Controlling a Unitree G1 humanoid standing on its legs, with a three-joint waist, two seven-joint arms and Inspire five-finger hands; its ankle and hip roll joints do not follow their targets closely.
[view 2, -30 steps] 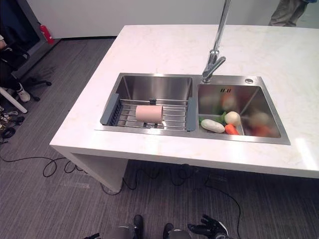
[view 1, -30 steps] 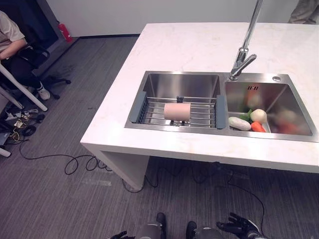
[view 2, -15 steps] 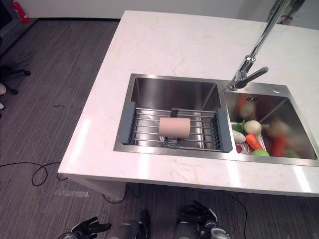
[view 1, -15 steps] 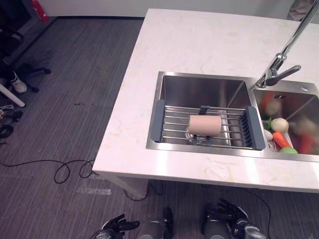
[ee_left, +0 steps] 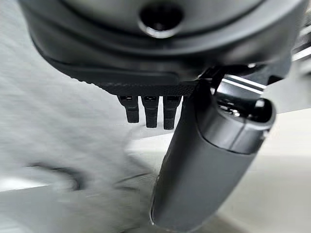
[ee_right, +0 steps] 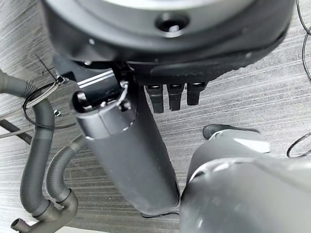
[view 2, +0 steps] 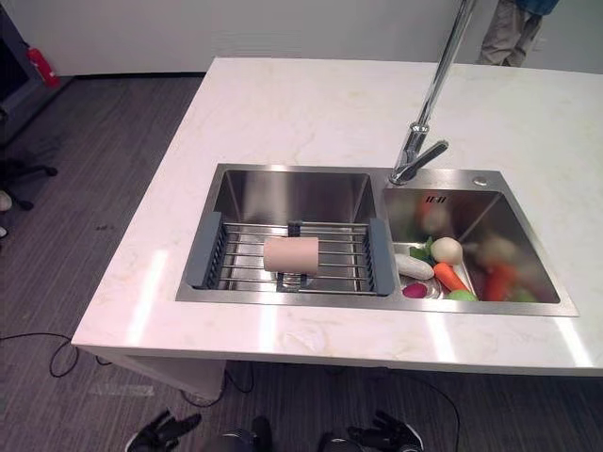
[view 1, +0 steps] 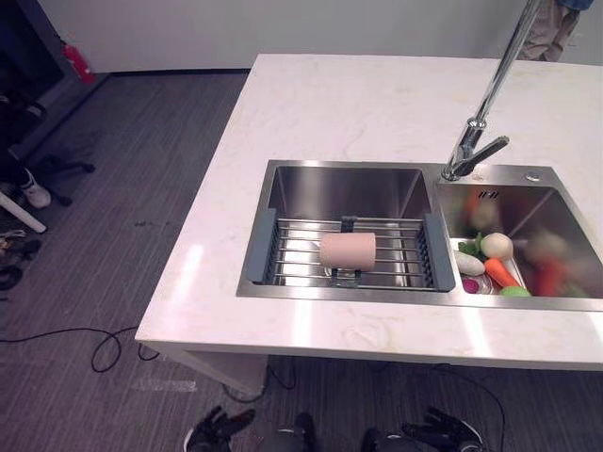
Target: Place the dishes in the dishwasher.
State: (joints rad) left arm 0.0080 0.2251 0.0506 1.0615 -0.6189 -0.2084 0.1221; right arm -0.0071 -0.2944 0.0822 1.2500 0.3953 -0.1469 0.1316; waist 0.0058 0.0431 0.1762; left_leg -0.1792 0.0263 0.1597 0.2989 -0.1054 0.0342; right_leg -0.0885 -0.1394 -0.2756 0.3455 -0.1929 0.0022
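Observation:
A pink cup (view 1: 348, 250) lies on its side on a wire rack (view 1: 297, 266) that spans the left basin of a steel sink (view 1: 344, 188). Both hands hang in front of the counter. My left hand (view 1: 217, 428) shows straight fingers and a straight thumb (ee_left: 204, 170) in its wrist view, holding nothing. My right hand (view 1: 443, 431) is the same, with its thumb (ee_right: 131, 145) extended over grey carpet.
The right basin holds vegetables, among them a white radish (view 1: 497, 246) and a carrot (view 1: 499, 273). A tall faucet (view 1: 476, 122) rises between the basins. The white marble counter (view 1: 377, 104) ends at its left edge above carpet. A person's legs (view 2: 509, 28) stand behind the counter.
The whole picture has shifted, so the camera moved. The pink cup stays on the rack, and both hands stay in front of the counter.

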